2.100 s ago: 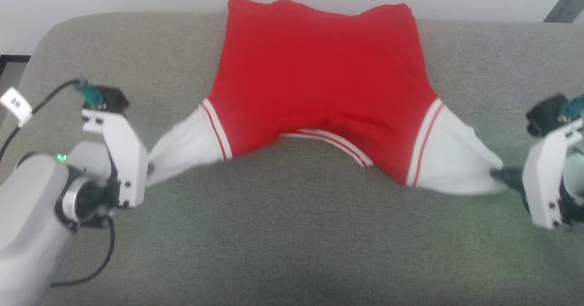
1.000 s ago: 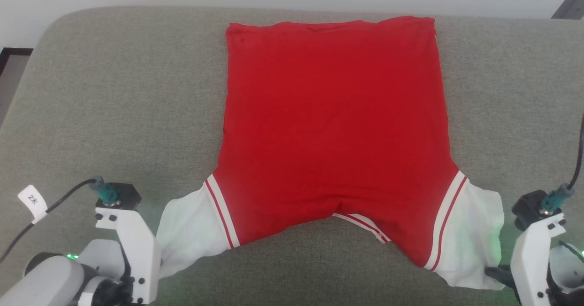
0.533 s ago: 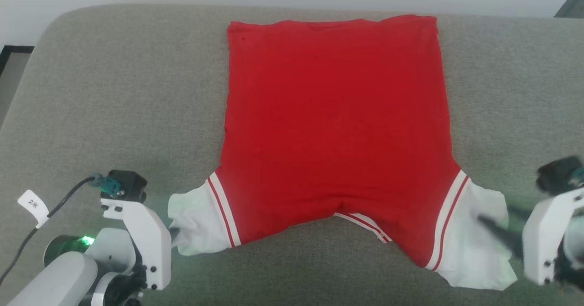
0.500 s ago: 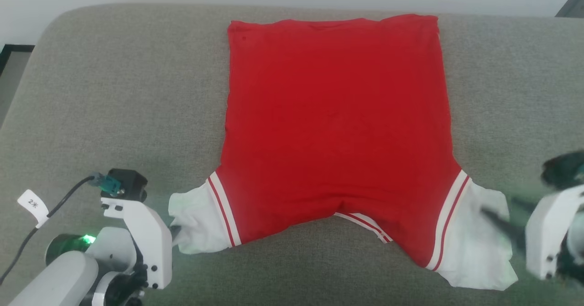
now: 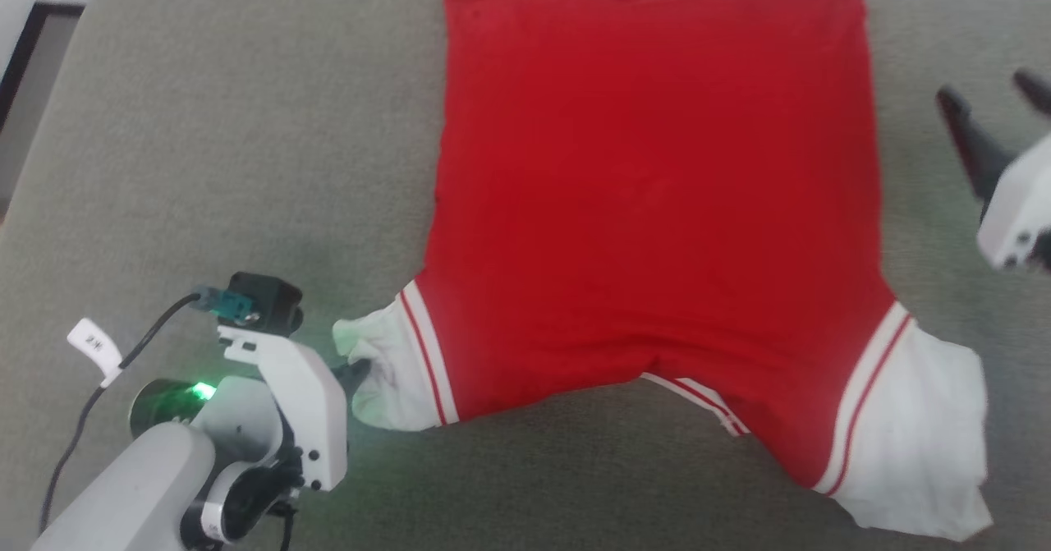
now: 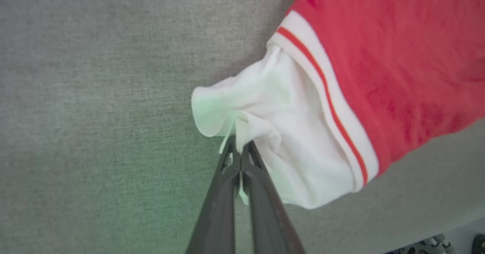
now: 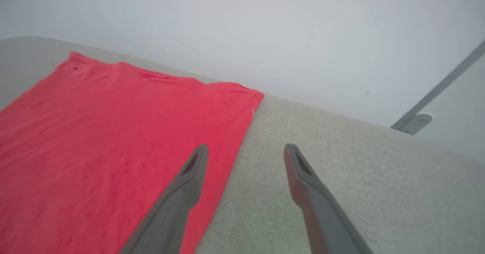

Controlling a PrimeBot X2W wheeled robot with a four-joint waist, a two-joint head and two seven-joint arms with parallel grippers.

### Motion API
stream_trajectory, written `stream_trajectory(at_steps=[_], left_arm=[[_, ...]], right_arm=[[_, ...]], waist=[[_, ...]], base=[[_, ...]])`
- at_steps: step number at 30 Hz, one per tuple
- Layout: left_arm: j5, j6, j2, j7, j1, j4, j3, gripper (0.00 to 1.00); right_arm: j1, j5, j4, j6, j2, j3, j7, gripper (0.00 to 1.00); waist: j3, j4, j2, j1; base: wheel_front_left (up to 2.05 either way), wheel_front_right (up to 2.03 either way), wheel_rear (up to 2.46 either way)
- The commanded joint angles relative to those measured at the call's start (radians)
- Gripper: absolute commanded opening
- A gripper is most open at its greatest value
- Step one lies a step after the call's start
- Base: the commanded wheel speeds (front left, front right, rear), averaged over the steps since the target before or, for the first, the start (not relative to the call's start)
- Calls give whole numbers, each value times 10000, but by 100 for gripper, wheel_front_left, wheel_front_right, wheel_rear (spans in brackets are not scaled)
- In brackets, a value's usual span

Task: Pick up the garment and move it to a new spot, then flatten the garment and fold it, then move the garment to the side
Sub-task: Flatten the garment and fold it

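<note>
One bright red soft-fabric T-shirt with white short sleeves [image 5: 657,190] lies nearly flat on the grey upholstered cushion [image 5: 205,124], our left gripper [image 6: 238,148] clamped on one sleeve hem, our right gripper [image 5: 985,87] spread empty beside it; we judge it limp, light, best held at corners.

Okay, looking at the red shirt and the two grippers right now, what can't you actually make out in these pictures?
The collar: head view, mostly tucked under the garment; just a striped strip shows.
The left gripper: head view, fingers largely behind its white mount and the folds of the sleeve that it pinches.
The right gripper: head view, blurred, its outer finger cut by the right edge.
</note>
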Motion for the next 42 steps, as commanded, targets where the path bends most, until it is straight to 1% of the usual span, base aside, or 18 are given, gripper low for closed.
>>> stream_trajectory(at_steps=[1,5,9,10,16,17,24,28,31,32,33,34,37,40,42], left_arm=[[170,-110,-101,-34,-213,86,-60,0],[160,-321,-404,-139,-549,348,-173,0],[164,-554,-734,-205,-888,669,-348,0],[175,-668,-899,-265,-1037,869,-424,0],[173,-1110,-1421,-468,-1523,1520,-651,0],[173,-1110,-1421,-468,-1523,1520,-651,0],[178,-1581,-1980,-723,-1999,2418,-907,0],[149,-1777,-2206,-878,-2146,2962,-1001,0],[139,-1914,-2284,-960,-2232,3320,-1017,0],[137,-1928,-2311,-986,-2253,3418,-1011,0],[132,-1969,-2320,-1020,-2264,3518,-985,0],[156,-1954,-2319,-1058,-2279,3599,-977,0],[114,-2019,-2296,-1166,-2277,3818,-917,0],[173,-2063,-2166,-1279,-2252,3960,-846,0],[158,-2011,-2010,-1356,-2200,3992,-753,0]], right_arm=[[-510,-103,503,-1,-53,156,-160,100],[-2040,-259,2227,-1,-281,687,-214,100],[-3394,-165,3829,-1,-505,1258,115,100],[-3992,-124,4551,-1,-584,1384,327,100],[-5566,-221,6387,-1,-823,1623,1194,100],[-5566,-221,6387,-1,-823,1623,1194,100],[-6806,-492,8079,-1,-1116,1541,2257,100],[-7063,-612,9060,1,-993,1380,3026,100],[-7049,-711,9708,2,-783,1365,3809,99],[-7057,-828,9852,2,-801,1431,4025,20],[-7036,-957,9945,2,-806,1560,4237,0],[-7011,-1028,9923,2,-782,1705,4368,0],[-7130,-1145,9724,-4,-909,1604,3962,0],[-7021,-1021,9508,-5,-699,1670,3745,0],[-6780,-754,9224,-1,-496,1868,3649,0]], waist=[[320,317,0,0],[695,683,0,0],[1042,1098,0,0],[1205,1294,0,0],[1758,1930,0,0],[1758,1930,0,0],[2309,2560,0,0],[2437,2717,0,0],[2432,2717,0,0],[2418,2700,0,0],[2389,2675,0,0],[2355,2637,0,0],[2215,2464,0,0],[1958,2195,0,0],[1741,1942,0,0]], base=[[0,0,0],[0,0,0],[0,0,0],[0,0,0],[0,0,0],[0,0,0],[0,0,0],[0,0,0],[0,0,0],[0,0,0],[0,0,0],[0,0,0],[0,0,0],[0,0,0],[0,0,0]])
